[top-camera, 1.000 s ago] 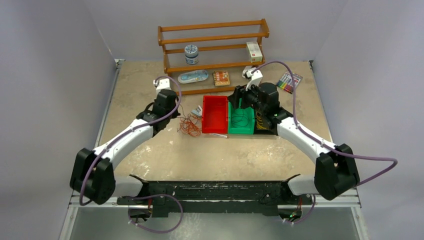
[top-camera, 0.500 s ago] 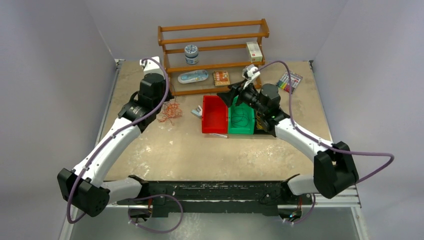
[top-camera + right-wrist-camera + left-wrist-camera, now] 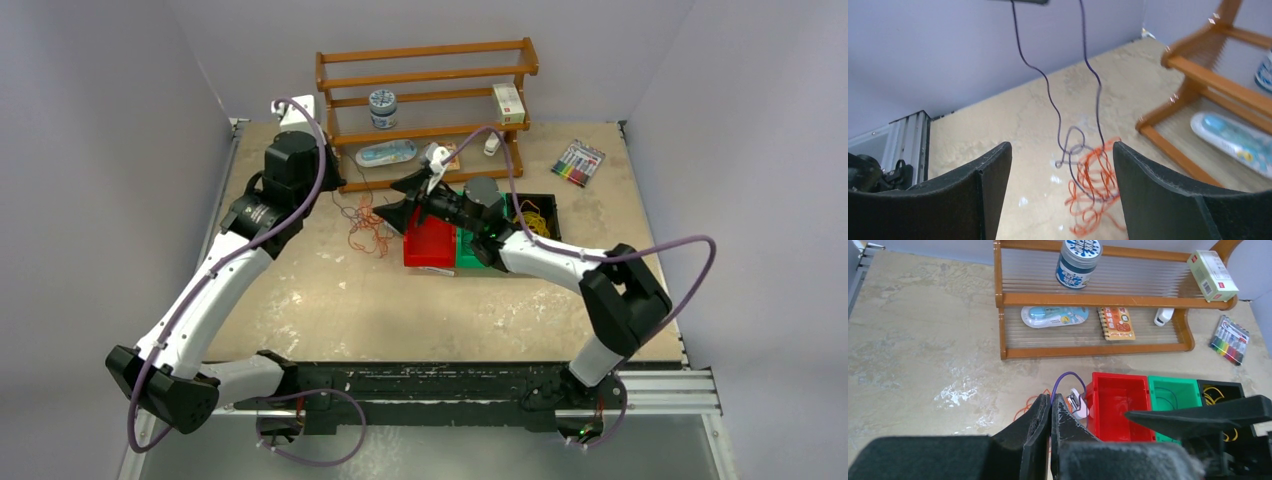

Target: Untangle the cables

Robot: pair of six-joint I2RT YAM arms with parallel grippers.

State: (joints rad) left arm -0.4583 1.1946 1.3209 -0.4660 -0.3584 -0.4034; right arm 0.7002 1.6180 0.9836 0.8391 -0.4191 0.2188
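The cables are a tangle of orange-red loops (image 3: 366,228) on the table left of the red bin, with a dark purple strand (image 3: 1048,95) running up out of them. My left gripper (image 3: 334,184) is raised above the tangle and shut on that dark strand (image 3: 1068,377); its tips show in the left wrist view (image 3: 1052,401). My right gripper (image 3: 398,201) is open, reaching left past the red bin. In the right wrist view (image 3: 1062,150) the orange loops (image 3: 1093,187) lie ahead between its fingers, untouched. Yellow cables (image 3: 535,214) lie in the black bin.
A red bin (image 3: 428,236), a green bin (image 3: 1173,392) with dark loops and a black bin (image 3: 1220,390) stand side by side. A wooden rack (image 3: 425,95) with small items stands behind. A small white object (image 3: 1077,402) lies beside the red bin. Markers (image 3: 579,163) lie at the back right.
My left arm has risen with the dark strand. My right gripper has swung left from over the green bin towards the tangle.
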